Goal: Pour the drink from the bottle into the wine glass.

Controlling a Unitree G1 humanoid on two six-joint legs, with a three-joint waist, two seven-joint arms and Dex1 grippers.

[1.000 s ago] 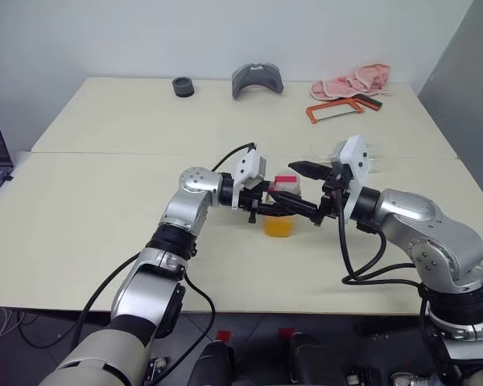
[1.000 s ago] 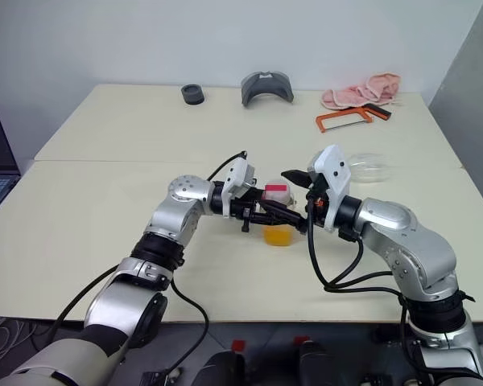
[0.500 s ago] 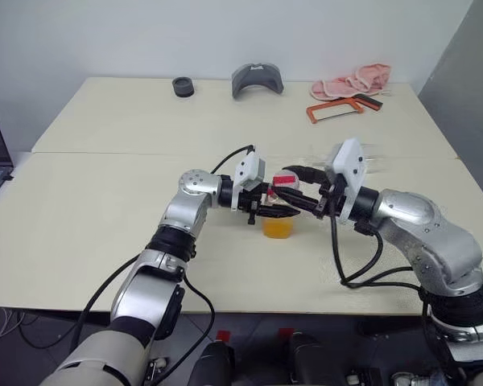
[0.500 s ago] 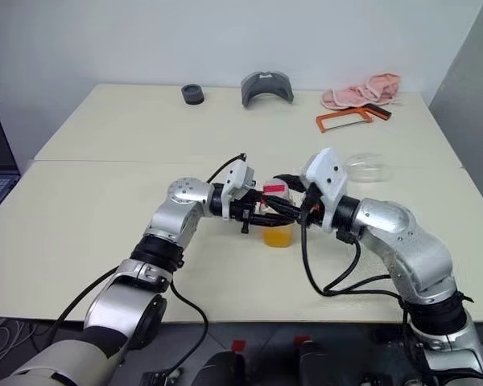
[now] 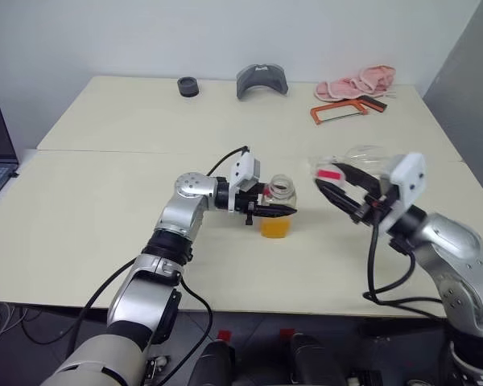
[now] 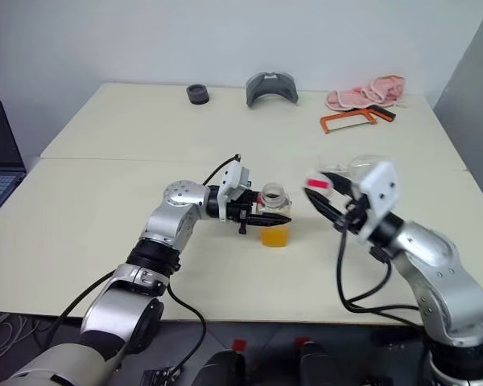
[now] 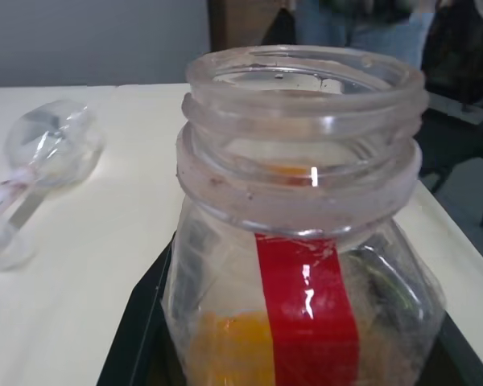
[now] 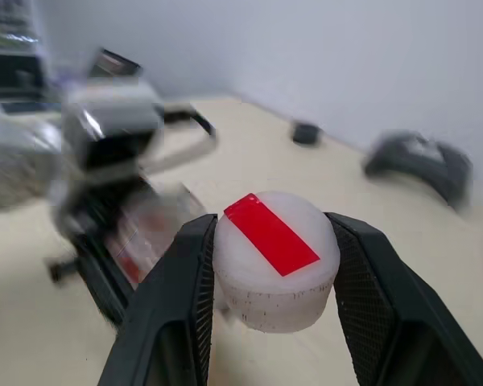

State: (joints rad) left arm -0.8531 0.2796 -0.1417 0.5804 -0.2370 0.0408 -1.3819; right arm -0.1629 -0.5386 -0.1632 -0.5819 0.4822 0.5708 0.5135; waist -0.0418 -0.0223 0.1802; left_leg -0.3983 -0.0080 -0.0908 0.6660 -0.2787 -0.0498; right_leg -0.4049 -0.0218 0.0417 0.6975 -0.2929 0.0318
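Bright, even light, soft shadows; background smeared behind the right gripper (image 8: 275, 273), small glints on the bottle (image 7: 306, 265).

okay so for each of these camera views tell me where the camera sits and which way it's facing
Left and right eye views: on the head, looking forward and down at the table; both arms show.
Left wrist view: on the left arm, facing the open bottle and the lying wine glass.
Right wrist view: on the right arm, facing the cap between its fingers.
Shared: the bottle.

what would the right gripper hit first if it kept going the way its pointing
Probably the left gripper and the open bottle it holds: the right gripper, clamped on the cap, points back toward them across a bare gap. Depth is hard to judge, so it might pass just behind.
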